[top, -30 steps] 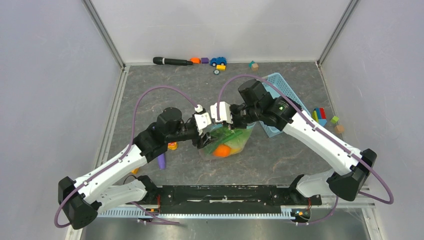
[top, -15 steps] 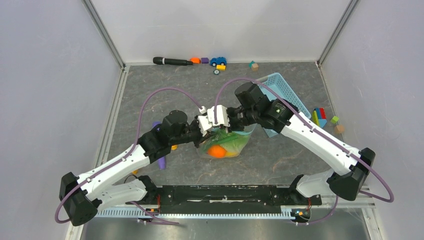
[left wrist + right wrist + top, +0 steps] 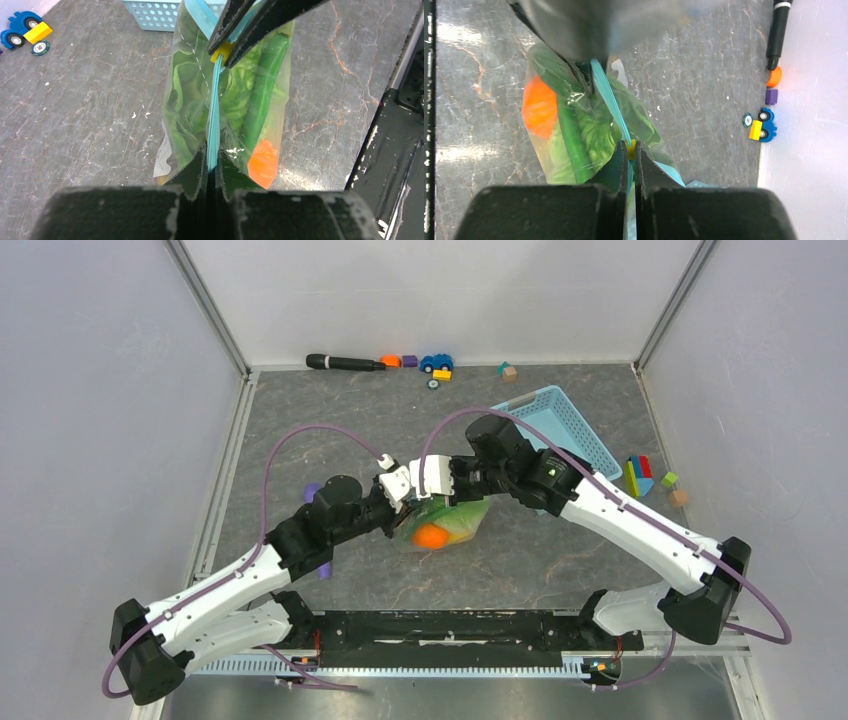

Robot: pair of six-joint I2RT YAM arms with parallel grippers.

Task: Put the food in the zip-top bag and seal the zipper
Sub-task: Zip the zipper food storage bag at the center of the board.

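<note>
The clear zip-top bag (image 3: 445, 525) hangs between both grippers above the table. Through its wall show green lettuce (image 3: 186, 100), a long green pod (image 3: 265, 85) and an orange (image 3: 263, 162). The teal zipper (image 3: 214, 115) runs straight from one gripper to the other. My left gripper (image 3: 211, 165) is shut on the near end of that strip. My right gripper (image 3: 630, 150) is shut on the yellow slider (image 3: 220, 51) further along it. From above, the left gripper (image 3: 404, 502) and the right gripper (image 3: 440, 496) sit almost side by side over the bag.
A light-blue basket (image 3: 560, 425) lies behind the right arm. A black microphone (image 3: 345, 362), a toy car (image 3: 436, 362) and small blocks line the back wall. More blocks (image 3: 640, 472) sit at the right. A purple stick (image 3: 322, 566) lies under the left arm.
My left gripper went from open to shut on the zipper strip. Both grippers and the bag shifted a little left, away from the basket.
</note>
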